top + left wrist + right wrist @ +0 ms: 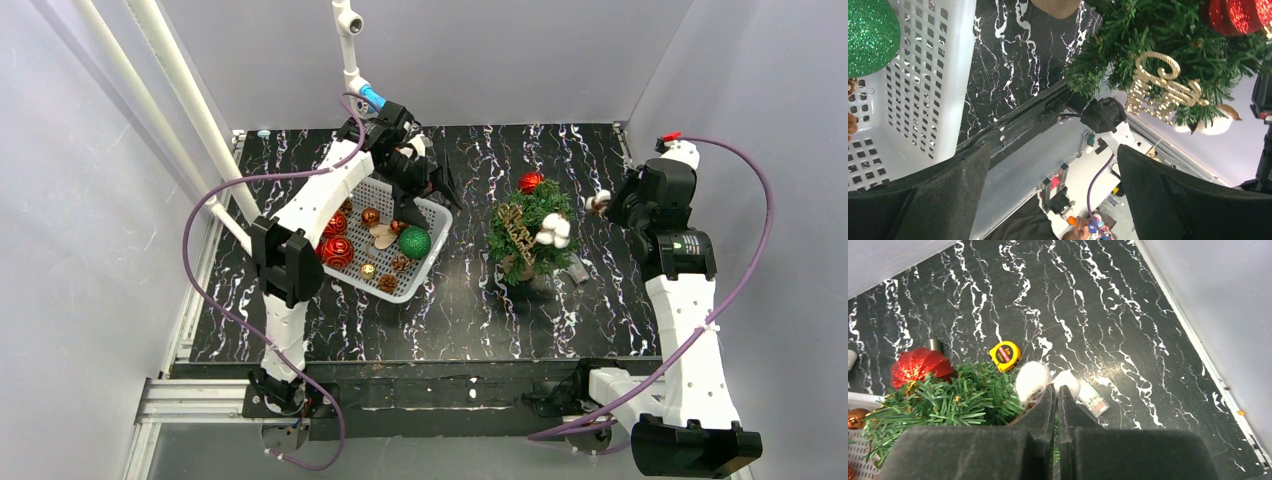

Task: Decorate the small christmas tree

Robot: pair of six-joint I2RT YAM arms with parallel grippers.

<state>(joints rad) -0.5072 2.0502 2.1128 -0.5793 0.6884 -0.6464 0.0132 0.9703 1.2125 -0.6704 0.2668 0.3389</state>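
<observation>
The small christmas tree [530, 240] stands upright on the black surface [470, 310], between the white basket [428, 250] and the right arm. It has a red ball [531, 182], a gold sign [516, 232] and white fluffy balls [553, 230] on it. The left fingers [923, 200] are spread wide above the basket's far corner, and the right fingers [1038, 415] are pressed together near the tree's right side, with a white puff [1032, 380] at their tips.
</observation>
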